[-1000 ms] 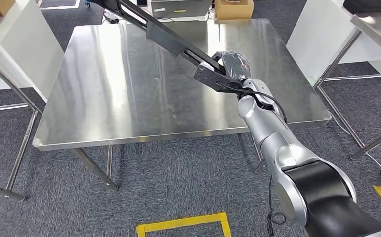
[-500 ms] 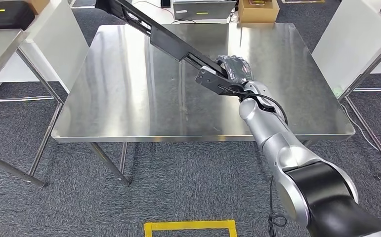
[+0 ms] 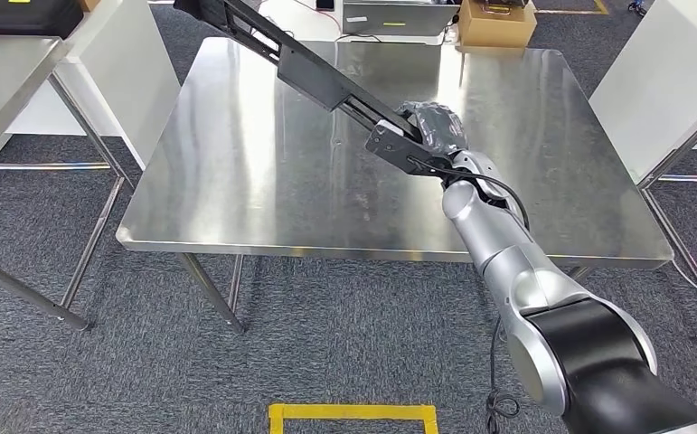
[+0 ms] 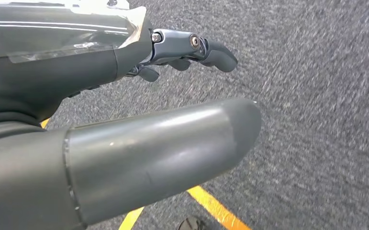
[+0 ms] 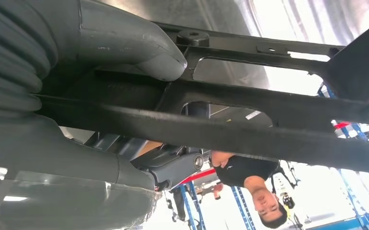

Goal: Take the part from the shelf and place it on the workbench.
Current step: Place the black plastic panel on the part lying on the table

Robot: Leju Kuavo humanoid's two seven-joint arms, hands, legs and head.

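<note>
I see right hand (image 3: pixel 435 127) gripping one end of long black part (image 3: pixel 313 77) above steel workbench (image 3: pixel 236 172). Part's long axis runs diagonal over bench: held end near middle-right, free end pointing to far-left corner and rising. Part not resting on surface. Left hand (image 4: pixel 182 52) hangs over grey carpet (image 4: pixel 316 96), fingers loosely apart, holding nothing.

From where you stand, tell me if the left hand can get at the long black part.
Probably not. The left hand hangs low over the carpet floor, holding nothing, while the right hand holds the long black part up over the workbench.
</note>
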